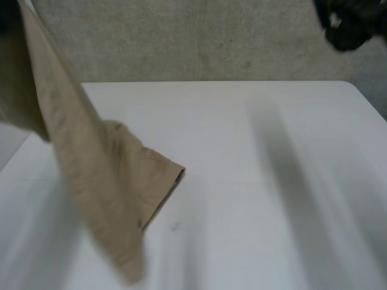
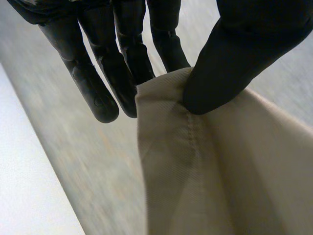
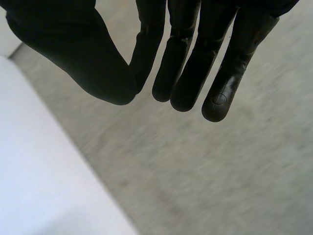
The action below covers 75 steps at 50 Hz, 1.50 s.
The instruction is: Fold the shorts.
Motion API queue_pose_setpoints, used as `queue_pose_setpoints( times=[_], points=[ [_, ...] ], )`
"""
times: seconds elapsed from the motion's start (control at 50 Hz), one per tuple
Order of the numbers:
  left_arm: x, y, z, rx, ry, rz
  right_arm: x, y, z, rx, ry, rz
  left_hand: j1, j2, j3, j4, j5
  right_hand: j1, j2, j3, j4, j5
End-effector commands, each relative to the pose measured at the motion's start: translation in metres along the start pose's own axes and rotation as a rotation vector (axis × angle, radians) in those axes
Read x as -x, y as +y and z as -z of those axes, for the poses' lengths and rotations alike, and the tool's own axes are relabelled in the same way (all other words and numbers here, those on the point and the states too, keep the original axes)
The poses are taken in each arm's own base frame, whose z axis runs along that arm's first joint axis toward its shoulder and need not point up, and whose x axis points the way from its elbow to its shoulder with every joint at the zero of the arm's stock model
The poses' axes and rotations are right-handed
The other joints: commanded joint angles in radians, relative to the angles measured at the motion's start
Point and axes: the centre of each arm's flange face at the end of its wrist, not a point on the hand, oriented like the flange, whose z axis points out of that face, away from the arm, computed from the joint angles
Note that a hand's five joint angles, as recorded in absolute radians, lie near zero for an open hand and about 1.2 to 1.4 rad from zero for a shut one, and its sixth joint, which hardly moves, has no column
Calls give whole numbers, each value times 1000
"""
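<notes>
The beige shorts (image 1: 91,181) hang lifted over the left side of the white worktop (image 1: 272,181). Their long axis runs steeply down from above the far-left corner toward the near edge. One hemmed leg opening juts sideways toward the middle of the worktop; whether it rests on the surface I cannot tell. The left hand (image 2: 234,58) pinches a seamed edge of the cloth between its thumb and straight fingers (image 2: 124,63). The right hand (image 3: 186,58) is raised beyond the far-right corner, its fingers straight and holding nothing.
</notes>
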Motion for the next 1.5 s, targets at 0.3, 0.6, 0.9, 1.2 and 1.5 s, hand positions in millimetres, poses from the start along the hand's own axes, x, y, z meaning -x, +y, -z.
queue_pose_setpoints(
  times=[0.3,0.6,0.9,1.2,1.5],
  points=[
    [-44,29,-30,53,125,32,104,121,41,398,-207,-560,259,197,204,201,248,-477,-732,-737,-743,-727],
    [-143,-31,-45,-150,227,-92,39,151,18,427,14,-784,259,197,204,201,248,-553,-809,-813,-819,-804],
    [-164,-16,-45,-170,220,-141,49,152,35,534,-134,-932,259,197,204,201,248,-538,-794,-798,-805,-789],
    [-168,-3,-43,-138,239,-155,101,182,43,646,-230,-1034,259,197,204,201,248,-526,-782,-787,-793,-777],
    [-165,1,-43,-125,234,-161,157,173,46,647,-373,-1091,259,197,204,201,248,-482,-738,-743,-749,-733]
  ],
)
